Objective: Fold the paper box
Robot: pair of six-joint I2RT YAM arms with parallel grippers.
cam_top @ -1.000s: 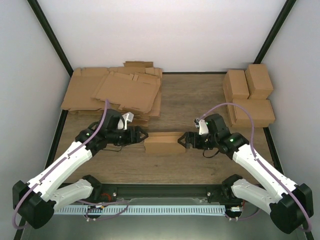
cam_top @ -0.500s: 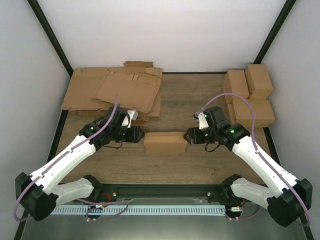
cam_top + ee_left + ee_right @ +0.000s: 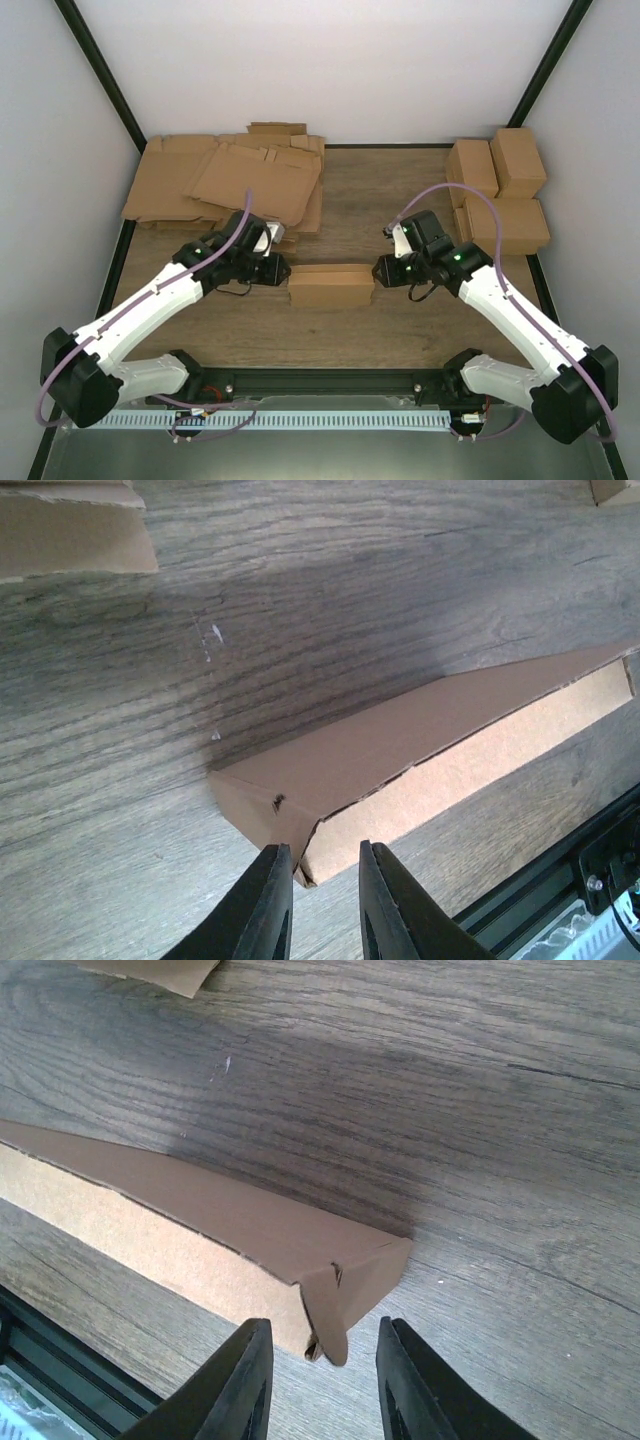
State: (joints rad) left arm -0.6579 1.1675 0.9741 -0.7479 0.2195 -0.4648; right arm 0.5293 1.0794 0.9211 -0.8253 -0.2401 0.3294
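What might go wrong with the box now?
The right gripper is only slightly open around a loose end flap; closing might crumple it instead of tucking it. At the left gripper, the box corner sits off-centre between the fingers, so it may slip out. Nothing pins the box to the table, so an uneven push could slide it.

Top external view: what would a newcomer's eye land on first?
The small paper box in the middle of the table stands out first. The left gripper is at its left end and the right gripper at its right end, both mostly closed. Next come the flat cardboard sheets piled at the far left and the cluster of closed brown boxes at the far right.
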